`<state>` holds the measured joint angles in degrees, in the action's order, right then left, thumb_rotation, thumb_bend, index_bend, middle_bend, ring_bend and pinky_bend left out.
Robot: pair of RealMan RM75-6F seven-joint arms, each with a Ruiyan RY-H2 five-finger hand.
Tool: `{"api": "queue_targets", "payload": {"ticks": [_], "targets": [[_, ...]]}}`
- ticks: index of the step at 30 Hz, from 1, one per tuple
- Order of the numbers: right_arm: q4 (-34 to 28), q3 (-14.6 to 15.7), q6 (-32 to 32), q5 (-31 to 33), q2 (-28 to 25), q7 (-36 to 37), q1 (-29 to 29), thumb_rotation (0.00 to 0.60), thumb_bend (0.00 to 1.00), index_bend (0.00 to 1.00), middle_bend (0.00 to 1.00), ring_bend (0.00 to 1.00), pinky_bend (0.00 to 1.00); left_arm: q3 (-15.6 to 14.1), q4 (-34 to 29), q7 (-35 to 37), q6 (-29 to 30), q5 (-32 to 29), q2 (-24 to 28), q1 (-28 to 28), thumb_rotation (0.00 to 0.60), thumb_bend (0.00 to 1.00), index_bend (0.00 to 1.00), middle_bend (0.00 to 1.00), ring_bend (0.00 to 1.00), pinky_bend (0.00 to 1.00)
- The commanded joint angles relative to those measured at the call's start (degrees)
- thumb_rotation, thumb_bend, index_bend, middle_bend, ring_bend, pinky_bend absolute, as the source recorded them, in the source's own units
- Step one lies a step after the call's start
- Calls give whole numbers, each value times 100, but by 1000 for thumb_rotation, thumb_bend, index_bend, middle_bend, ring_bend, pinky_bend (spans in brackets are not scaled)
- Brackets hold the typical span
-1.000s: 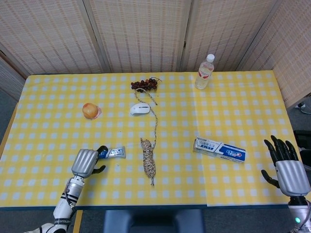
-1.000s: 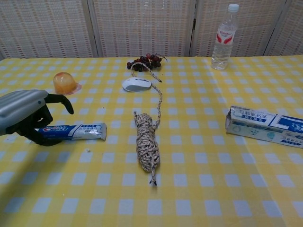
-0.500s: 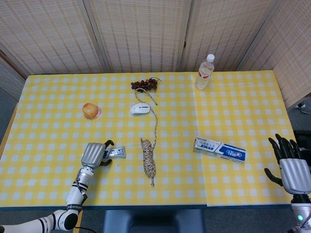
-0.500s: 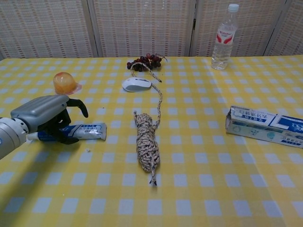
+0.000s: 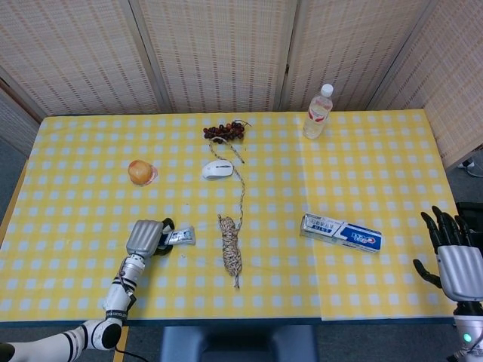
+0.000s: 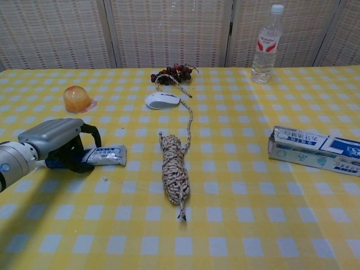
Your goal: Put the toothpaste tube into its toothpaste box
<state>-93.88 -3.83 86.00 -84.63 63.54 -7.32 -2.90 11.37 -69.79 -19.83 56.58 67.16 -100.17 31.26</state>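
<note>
The left hand (image 6: 53, 138) lies low over the worktop (image 6: 253, 214), back upward, its dark fingers (image 6: 90, 132) curled down around one end of the toothpaste tube (image 6: 104, 155). The right hand (image 5: 456, 260) is raised at the worktop's right edge, fingers spread and pointing forward, holding nothing.

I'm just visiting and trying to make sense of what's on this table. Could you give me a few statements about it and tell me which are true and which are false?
1. The left hand is down over one end of the toothpaste tube. True.
2. The tube is already in the toothpaste box. False: the tube lies on the tablecloth, far from the box, with the rope bundle between them.
3. The right hand holds the box. False: it is apart from the box, fingers spread, holding nothing.
4. A water bottle stands upright at the table's far side. True.
5. The computer mouse sits on the box. False: it rests on the cloth near the grapes.
</note>
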Motion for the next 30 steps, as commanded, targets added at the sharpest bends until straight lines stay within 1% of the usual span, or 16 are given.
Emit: {"api": "queue_targets", "payload": {"ticks": [1, 3, 5, 6, 8, 10, 13, 16, 18, 21, 23, 25, 28, 30], "targets": [[3, 1, 3, -5, 6, -7, 2, 600, 291, 0, 0, 0, 0, 6, 28, 57, 38, -9, 1, 19, 600, 284, 537, 1000, 1000, 1000], [9, 3, -4, -12, 10, -15, -3, 600, 291, 0, 0, 0, 0, 0, 70, 143, 129, 51, -27, 12, 600, 318, 609, 1000, 1000, 1000], [11, 5, -16, -17, 17, -24, -10, 600, 292, 0, 0, 0, 0, -22, 142, 245, 231, 144, -57, 7, 600, 368, 710, 1000, 1000, 1000], [9, 7, -20, -21, 18, -29, -13, 600, 292, 0, 0, 0, 0, -29, 164, 291, 274, 179, -67, 3, 600, 387, 744, 1000, 1000, 1000], [9, 12, -23, -33, 25, -41, -16, 600, 292, 0, 0, 0, 0, -33, 189, 403, 429, 280, -88, -20, 600, 448, 830, 1000, 1000, 1000], [4, 20, -31, -43, 35, -57, -19, 600, 292, 0, 0, 0, 0, -36, 143, 508, 590, 385, -78, -52, 600, 470, 868, 1000, 1000, 1000], [9, 46, -81, -69, 61, -109, -42, 600, 292, 0, 0, 0, 0, 11, -133, 778, 837, 504, 19, -126, 600, 473, 889, 1000, 1000, 1000], [41, 76, -215, -105, 89, -104, -112, 600, 291, 0, 0, 0, 0, 141, -687, 1127, 1171, 620, 251, -241, 600, 472, 896, 1000, 1000, 1000], [88, 43, -308, -78, 115, -42, -178, 600, 292, 0, 0, 0, 0, 227, -1039, 1314, 1319, 635, 405, -311, 600, 473, 899, 1000, 1000, 1000], [193, -38, -610, 22, 122, -17, -376, 600, 292, 0, 0, 0, 0, 364, -1621, 1561, 1461, 555, 657, -424, 600, 473, 903, 1000, 1000, 1000], [261, -160, -957, 214, 107, -42, -595, 600, 292, 0, 0, 9, 0, 438, -1999, 1662, 1497, 466, 820, -484, 600, 473, 905, 1000, 1000, 1000], [367, -326, -1422, 509, 125, 37, -874, 600, 292, 0, 2, 59, 4, 495, -2345, 1727, 1520, 381, 964, -530, 600, 473, 905, 1000, 1000, 1000], [618, -484, -2117, 901, 271, 305, -1246, 600, 292, 13, 61, 141, 77, 541, -2766, 1748, 1519, 262, 1157, -578, 600, 473, 905, 1000, 1000, 1000], [767, -483, -2564, 1100, 359, 442, -1426, 600, 292, 41, 105, 177, 118, 571, -2989, 1759, 1504, 162, 1269, -603, 600, 473, 905, 1000, 1000, 1000]]}}
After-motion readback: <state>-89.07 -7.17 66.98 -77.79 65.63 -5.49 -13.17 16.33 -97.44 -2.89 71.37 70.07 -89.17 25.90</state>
